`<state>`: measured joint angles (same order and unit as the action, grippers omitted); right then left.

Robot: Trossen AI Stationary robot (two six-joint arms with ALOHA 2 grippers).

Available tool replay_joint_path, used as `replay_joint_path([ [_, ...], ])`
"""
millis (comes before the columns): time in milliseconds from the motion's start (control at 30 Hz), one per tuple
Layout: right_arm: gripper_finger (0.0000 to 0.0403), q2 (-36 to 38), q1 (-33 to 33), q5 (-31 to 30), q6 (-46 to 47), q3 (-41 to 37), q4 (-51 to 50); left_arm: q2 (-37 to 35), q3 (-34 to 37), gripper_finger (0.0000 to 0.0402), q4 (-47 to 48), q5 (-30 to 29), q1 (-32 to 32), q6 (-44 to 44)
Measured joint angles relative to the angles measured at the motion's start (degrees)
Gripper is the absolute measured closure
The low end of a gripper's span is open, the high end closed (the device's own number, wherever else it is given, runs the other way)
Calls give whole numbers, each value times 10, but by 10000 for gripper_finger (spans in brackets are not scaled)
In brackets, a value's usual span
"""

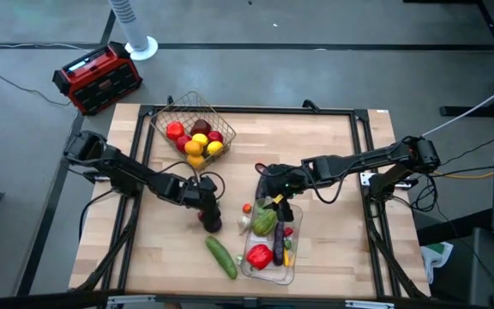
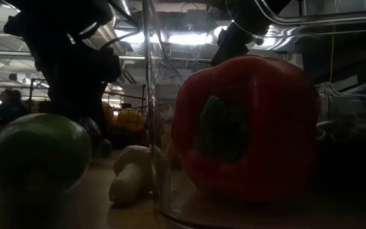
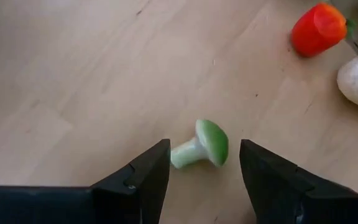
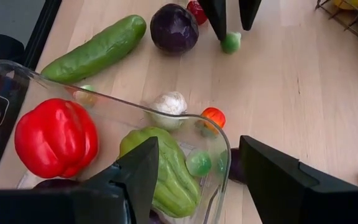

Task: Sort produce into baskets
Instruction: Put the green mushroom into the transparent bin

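Left gripper (image 3: 204, 177) jaws open astride green mushroom (image 3: 202, 145); right gripper (image 4: 194, 177) open, empty

From overhead I get even, soft light on the table (image 1: 316, 154); shadows under the arms are faint and short. The low view is the poor one: I look straight into bright ceiling strips in the room behind, so everything near me is backlit and dark; the red pepper (image 2: 246, 127) keeps some colour, the green cucumber (image 2: 37, 159) is dim and soft, out of focus; glare streaks run down the clear tray (image 2: 151, 95) wall. My left wrist view is bright and warm, the small green mushroom (image 3: 202, 144) casting only a slight shadow. The right wrist view is crisp; the tray's rim catches pale reflections.
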<state>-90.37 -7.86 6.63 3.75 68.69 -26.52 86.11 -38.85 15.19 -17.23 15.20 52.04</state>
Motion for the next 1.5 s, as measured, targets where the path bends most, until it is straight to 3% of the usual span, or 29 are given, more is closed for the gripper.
replay_joint_path([
  [267,182,0,0,0,0,0,6,39,0,215,-18,2,-3,-17],
  [433,182,0,0,0,0,0,7,59,-2,243,-26,5,-3,-3],
  [633,182,0,0,0,0,0,7,49,-10,289,-22,24,-5,-6],
  [867,182,0,0,0,0,0,7,21,-42,287,-38,41,-10,-28],
  [1167,182,0,0,-33,0,0,7,18,-59,285,-291,53,-5,-89],
  [1500,182,0,0,-59,0,0,9,71,-59,284,-440,52,18,-96],
])
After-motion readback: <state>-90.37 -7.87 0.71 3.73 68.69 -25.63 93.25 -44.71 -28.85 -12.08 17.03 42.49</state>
